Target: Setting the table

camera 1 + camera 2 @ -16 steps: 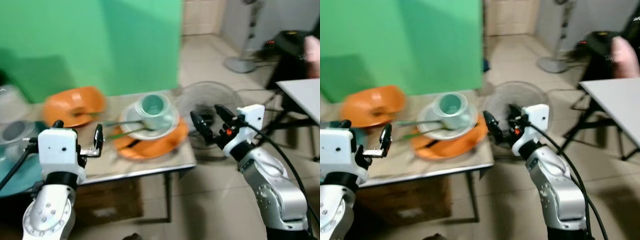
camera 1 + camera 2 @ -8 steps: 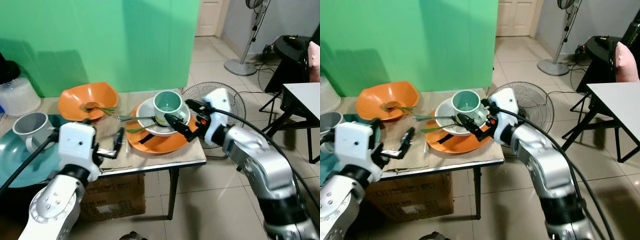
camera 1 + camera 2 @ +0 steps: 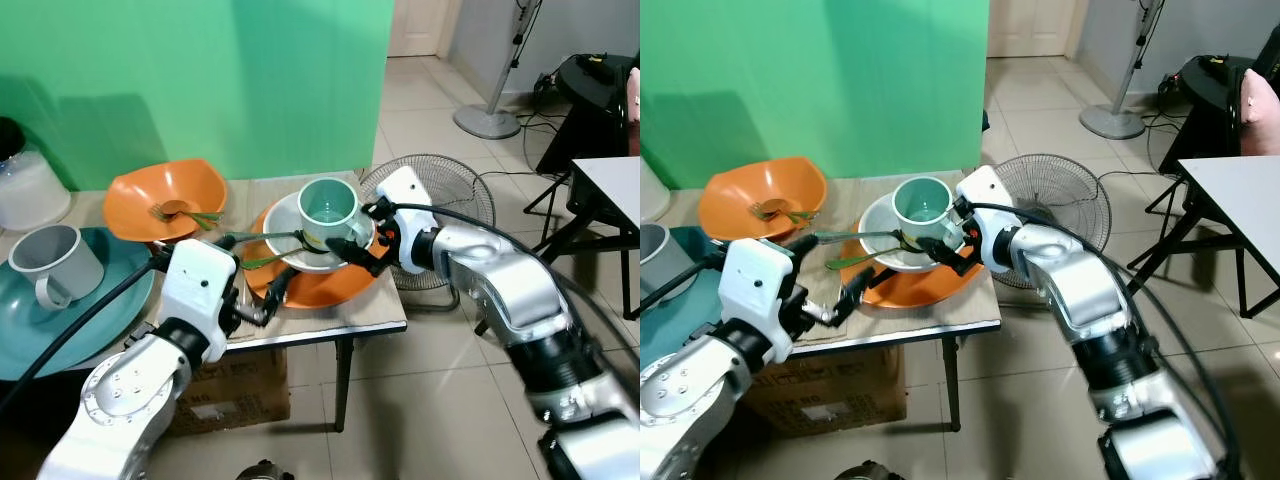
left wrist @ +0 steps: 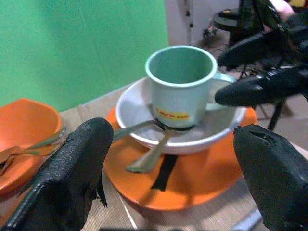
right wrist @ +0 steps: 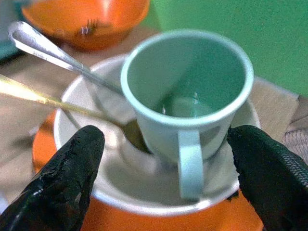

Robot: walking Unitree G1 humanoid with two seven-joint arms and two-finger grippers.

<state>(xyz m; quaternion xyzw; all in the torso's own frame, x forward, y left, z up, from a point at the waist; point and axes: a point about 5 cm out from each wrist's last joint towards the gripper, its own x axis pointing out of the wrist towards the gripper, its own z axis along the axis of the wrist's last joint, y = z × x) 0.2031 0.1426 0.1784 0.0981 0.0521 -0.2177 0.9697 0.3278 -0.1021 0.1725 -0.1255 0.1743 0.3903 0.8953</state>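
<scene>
A pale green mug (image 3: 327,208) stands in a white bowl (image 3: 284,225) on an orange plate (image 3: 312,288) at the table's right end. Two spoons (image 3: 262,240) lie across the bowl with their handles pointing left. My right gripper (image 3: 352,252) is open at the mug's near right side. In the right wrist view its fingers (image 5: 62,183) stand on either side of the mug handle (image 5: 190,163), apart from it. My left gripper (image 3: 264,298) is open and empty, held well above the table by the plate's front left edge. Seen from the left wrist, the mug (image 4: 182,84) is straight ahead.
An orange bowl (image 3: 165,188) holding a fork sits at the back left. A grey mug (image 3: 55,262) rests on a teal plate (image 3: 90,320) further left. A floor fan (image 3: 445,195) stands beside the table's right end. A cardboard box (image 3: 235,395) sits underneath, and a white table (image 3: 610,180) stands far right.
The camera has steadied and shifted. My right gripper has reached in to the mug's handle side. My left gripper has moved right, up to the orange plate's edge.
</scene>
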